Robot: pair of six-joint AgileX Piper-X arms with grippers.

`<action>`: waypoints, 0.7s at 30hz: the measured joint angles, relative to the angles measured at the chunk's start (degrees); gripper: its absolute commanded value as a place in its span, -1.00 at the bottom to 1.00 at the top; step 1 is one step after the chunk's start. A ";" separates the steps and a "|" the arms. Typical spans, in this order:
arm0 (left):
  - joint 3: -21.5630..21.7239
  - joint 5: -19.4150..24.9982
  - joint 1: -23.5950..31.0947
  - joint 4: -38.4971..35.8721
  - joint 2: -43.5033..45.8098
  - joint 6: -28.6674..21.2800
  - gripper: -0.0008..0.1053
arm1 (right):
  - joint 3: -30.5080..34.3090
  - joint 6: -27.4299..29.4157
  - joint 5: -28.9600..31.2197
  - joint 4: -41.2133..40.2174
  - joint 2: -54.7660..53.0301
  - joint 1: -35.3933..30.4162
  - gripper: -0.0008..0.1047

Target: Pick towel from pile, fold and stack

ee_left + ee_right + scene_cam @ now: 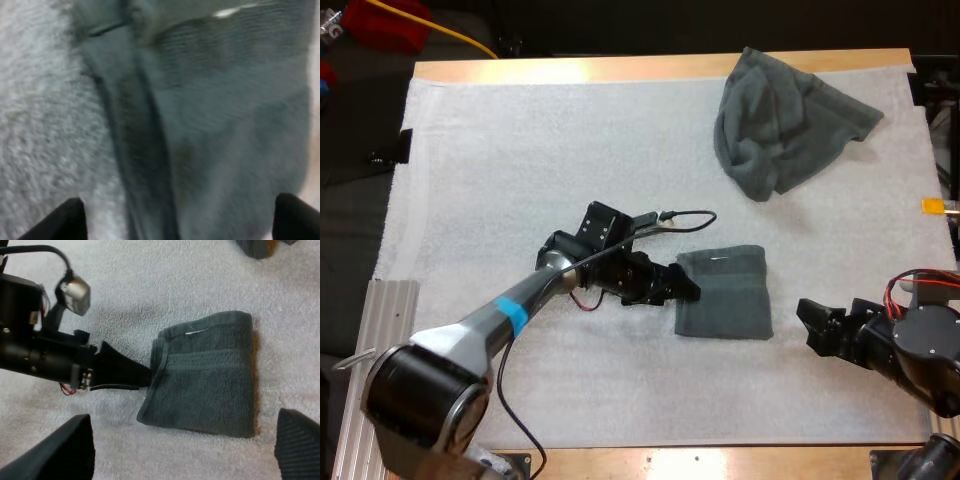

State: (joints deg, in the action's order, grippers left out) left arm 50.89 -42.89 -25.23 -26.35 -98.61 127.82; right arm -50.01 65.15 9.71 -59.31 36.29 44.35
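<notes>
**Folded towel** (723,292): dark grey-green, flat rectangle on the white mat (520,150), toward the near right of centre; a small white tag shows by its far edge.

**Crumpled towel** (780,125): same colour, loose heap at the far right of the mat, well apart from the folded one.

**Left gripper** (688,287): low over the mat, tip at the folded towel's left edge. In the left wrist view its fingers (65,220) stand wide apart, the towel's edge lying between them.

**Right gripper** (809,325): near right of the mat, held high to the right of the folded towel, not touching it. Fingers (65,450) spread apart, holding nothing.

**Desk** (620,68): wooden, carries the mat.
</notes>
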 measured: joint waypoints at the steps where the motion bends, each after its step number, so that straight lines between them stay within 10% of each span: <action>1: 0.00 -0.17 0.00 0.33 -0.62 0.55 0.37 | 0.00 0.00 0.00 0.00 0.00 0.00 0.39; 21: 3.94 -1.86 -5.97 4.05 -4.73 16.86 0.37 | 0.00 0.00 0.00 0.00 0.00 0.00 0.39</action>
State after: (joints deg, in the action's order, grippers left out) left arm 54.83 -44.75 -31.20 -22.30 -103.33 144.68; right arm -50.01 65.15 9.71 -59.31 36.29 44.35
